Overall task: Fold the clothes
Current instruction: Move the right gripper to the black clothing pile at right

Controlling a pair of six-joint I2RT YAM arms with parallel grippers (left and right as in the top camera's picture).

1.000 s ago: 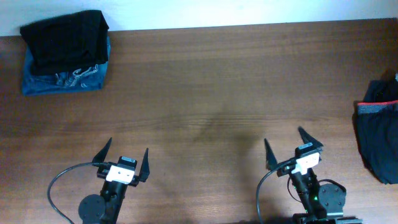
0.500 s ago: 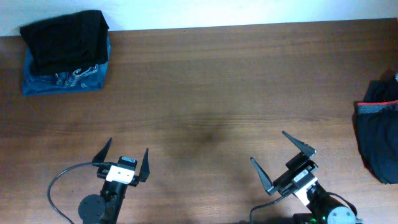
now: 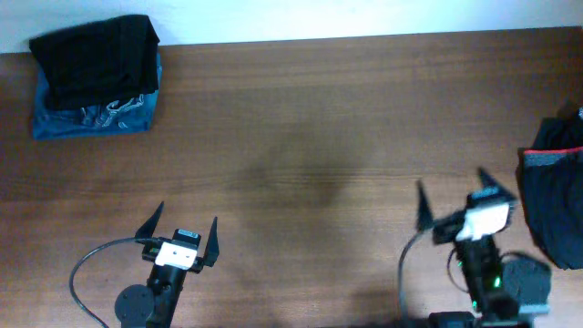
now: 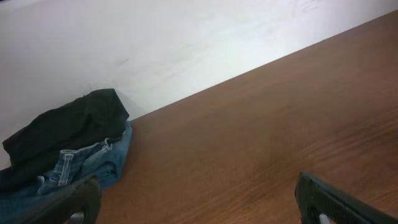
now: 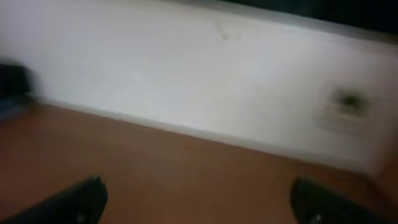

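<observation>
Since the left gripper (image 3: 185, 224) at 7 o'clock and the right gripper (image 3: 454, 193) at 5 both sit wide open and empty, with a folded pile (image 3: 96, 77) at 10 and a loose black garment (image 3: 556, 200) at 3, I'd guess we're between pieces and the next move is reaching right for that garment.

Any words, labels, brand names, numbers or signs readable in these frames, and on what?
None can be read in any view.
The pale marks on the blue garment are a pattern, not letters.
The dark spot on the wall in the right wrist view is too blurred to tell.
</observation>
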